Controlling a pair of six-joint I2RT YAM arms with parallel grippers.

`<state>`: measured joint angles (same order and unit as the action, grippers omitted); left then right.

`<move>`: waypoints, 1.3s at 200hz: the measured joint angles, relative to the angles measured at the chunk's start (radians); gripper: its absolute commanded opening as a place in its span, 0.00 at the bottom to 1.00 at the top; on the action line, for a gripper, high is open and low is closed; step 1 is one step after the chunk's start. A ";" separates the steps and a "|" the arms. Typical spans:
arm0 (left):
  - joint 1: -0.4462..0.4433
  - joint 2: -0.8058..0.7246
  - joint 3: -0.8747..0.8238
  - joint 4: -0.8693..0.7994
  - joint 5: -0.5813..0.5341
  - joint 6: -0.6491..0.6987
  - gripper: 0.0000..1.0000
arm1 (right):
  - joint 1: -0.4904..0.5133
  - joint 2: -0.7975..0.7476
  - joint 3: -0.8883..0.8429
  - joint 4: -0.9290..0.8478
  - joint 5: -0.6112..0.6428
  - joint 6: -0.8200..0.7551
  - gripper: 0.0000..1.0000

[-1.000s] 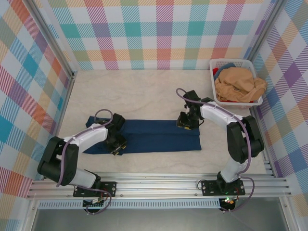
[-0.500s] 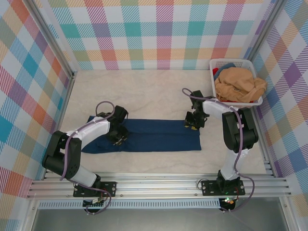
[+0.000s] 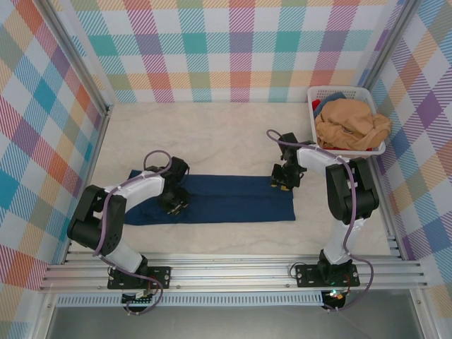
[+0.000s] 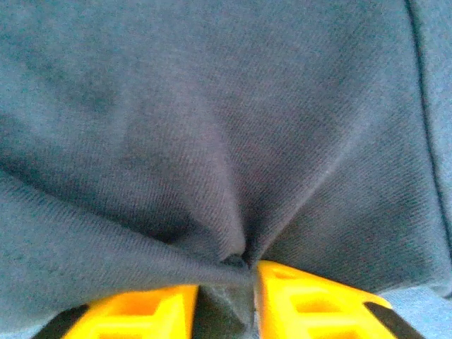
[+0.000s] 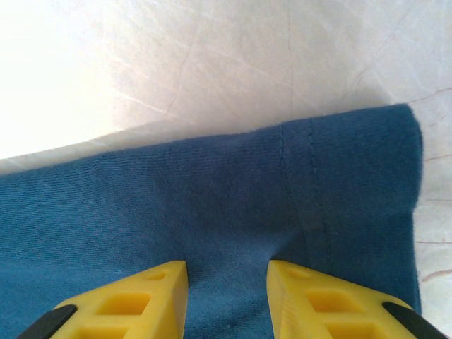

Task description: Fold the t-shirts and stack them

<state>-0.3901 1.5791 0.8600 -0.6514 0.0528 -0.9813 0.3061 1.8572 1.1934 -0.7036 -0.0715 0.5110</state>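
Top: navy t-shirt [image 3: 226, 201] lies flat under left gripper [image 3: 174, 200] and right gripper [image 3: 284, 181]; tan-orange t-shirt [image 3: 349, 123] off beyond right one. Left wrist: fingers [image 4: 311, 296] pinching navy pucker. Right wrist: fingers [image 5: 134, 296] spread, cloth edge just ahead. We'd worry: one-sided pull skews fold.

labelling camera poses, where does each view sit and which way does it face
Top external: above and behind the bases, looking down at the table; both arms show, left gripper and right gripper on the navy shirt.
Left wrist: on the left wrist, looking close along its fingers at pinched navy cloth.
Right wrist: on the right wrist, looking past its fingers at the shirt's edge and table.
Shared: all three see the navy shirt.
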 measured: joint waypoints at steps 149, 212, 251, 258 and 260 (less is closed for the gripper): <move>0.186 -0.132 0.018 -0.186 -0.031 -0.026 0.40 | -0.039 -0.017 -0.007 0.006 0.000 -0.023 0.33; 0.205 0.051 0.057 -0.135 -0.013 -0.042 0.33 | -0.050 0.033 0.037 -0.030 -0.008 -0.022 0.29; 0.231 0.266 0.318 -0.182 -0.012 0.037 0.33 | -0.035 0.005 -0.003 -0.042 -0.020 0.008 0.29; 0.232 0.317 0.388 -0.187 -0.011 0.057 0.33 | -0.024 -0.005 -0.019 -0.047 -0.024 0.017 0.29; 0.232 0.331 0.410 -0.189 -0.011 0.060 0.33 | -0.020 -0.009 -0.023 -0.049 -0.023 0.022 0.29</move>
<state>-0.1577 1.9102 1.2701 -0.8406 0.0414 -0.9218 0.2859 1.8484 1.1702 -0.7528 -0.0948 0.5331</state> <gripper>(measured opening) 0.333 0.287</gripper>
